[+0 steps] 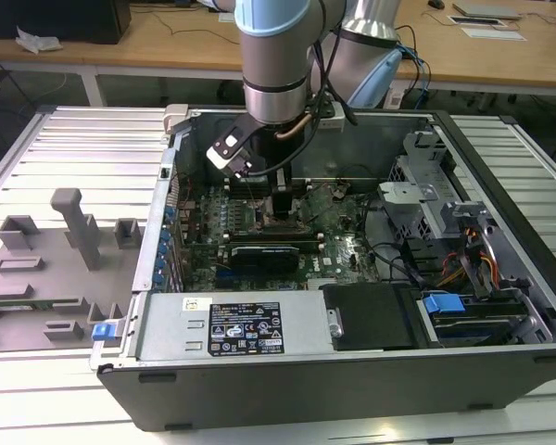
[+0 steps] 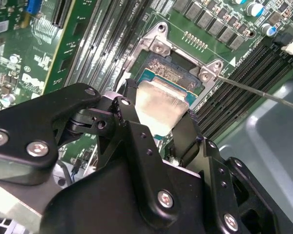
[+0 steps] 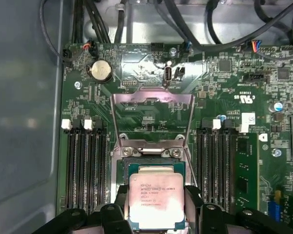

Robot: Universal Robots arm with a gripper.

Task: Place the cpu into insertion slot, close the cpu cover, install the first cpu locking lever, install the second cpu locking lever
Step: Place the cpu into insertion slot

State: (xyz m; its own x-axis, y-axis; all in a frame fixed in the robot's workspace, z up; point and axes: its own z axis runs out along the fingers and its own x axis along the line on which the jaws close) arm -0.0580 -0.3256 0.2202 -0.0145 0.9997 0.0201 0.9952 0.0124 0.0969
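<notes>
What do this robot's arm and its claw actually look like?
The arm is a silver-grey metal tube with pale blue joint caps and black cables beside it. The gripper is black, built of angular hinged links with silver screws.

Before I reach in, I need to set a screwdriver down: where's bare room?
Bare: ribbed tabletop beyond the grey fixture tray. Crowded: socket area, where fingers hold the cpu; cables on the exterior view's right.

pale silver-beige cpu [image 3: 155, 200], green motherboard [image 3: 224, 97]
</notes>
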